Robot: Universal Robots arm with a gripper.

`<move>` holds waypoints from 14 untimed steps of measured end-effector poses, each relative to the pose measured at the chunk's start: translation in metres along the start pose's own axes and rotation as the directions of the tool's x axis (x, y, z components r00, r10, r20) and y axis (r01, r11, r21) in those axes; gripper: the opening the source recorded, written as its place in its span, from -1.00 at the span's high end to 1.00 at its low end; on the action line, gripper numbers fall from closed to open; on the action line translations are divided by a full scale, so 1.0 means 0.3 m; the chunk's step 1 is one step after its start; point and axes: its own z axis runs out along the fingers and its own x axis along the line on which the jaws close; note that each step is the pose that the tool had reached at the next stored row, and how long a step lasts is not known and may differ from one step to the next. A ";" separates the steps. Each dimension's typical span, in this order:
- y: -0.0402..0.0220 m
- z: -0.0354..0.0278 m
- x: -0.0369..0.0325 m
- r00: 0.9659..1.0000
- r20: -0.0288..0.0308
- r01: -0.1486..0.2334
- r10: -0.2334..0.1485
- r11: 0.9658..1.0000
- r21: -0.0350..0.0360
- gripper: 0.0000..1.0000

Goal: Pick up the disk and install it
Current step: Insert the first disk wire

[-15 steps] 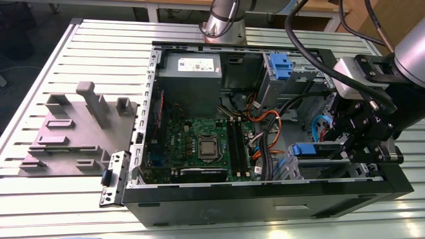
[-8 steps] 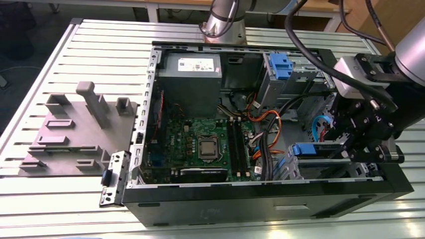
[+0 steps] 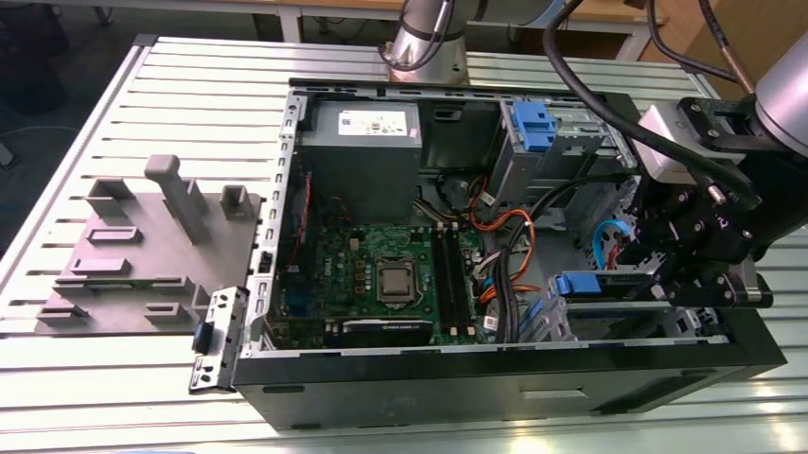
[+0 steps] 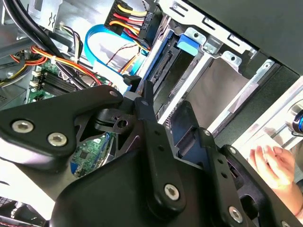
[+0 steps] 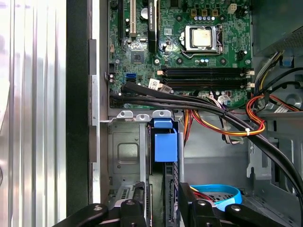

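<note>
**Disk on edge in the drive cage, pincer over it**

In the exterior view the open computer case (image 3: 505,383) lies on the slotted counter (image 3: 151,95). My pincer (image 3: 688,274) hangs over the drive cage (image 3: 619,317) at about 4 o'clock of the case. The disk (image 3: 578,282) stands on edge in one of the cage's slots. Its blue carrier tab points toward 9 o'clock, at the motherboard (image 3: 378,265).

In the first wrist view the disk (image 5: 165,170) runs from that tab back into the pincer (image 5: 163,208), which straddles it. I cannot tell whether the pincer is clamped on it or merely around it.

As I judge it, the disk is dense for its size and fully rigid. Its smooth metal faces could slip under a light squeeze. The plastic carrier is the weak part: thin rails that flex, and a tab that would bend if pulled askew.

I would take hold across the two broad faces near mid-body, clear of the connector end. I would also avoid any knock, since a drive dislikes shock.

The cable bundle (image 5: 222,118) lies close beside the cage mouth.
</note>
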 end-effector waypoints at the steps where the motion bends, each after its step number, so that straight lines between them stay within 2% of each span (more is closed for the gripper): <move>1: 0.000 0.000 0.000 1.000 0.000 0.000 0.000 1.000 0.000 0.16; 9: 0.000 -0.001 0.000 1.000 0.000 0.000 0.000 1.000 0.000 0.16; 14: 0.001 -0.033 -0.001 1.000 0.000 0.000 0.000 1.000 0.000 0.16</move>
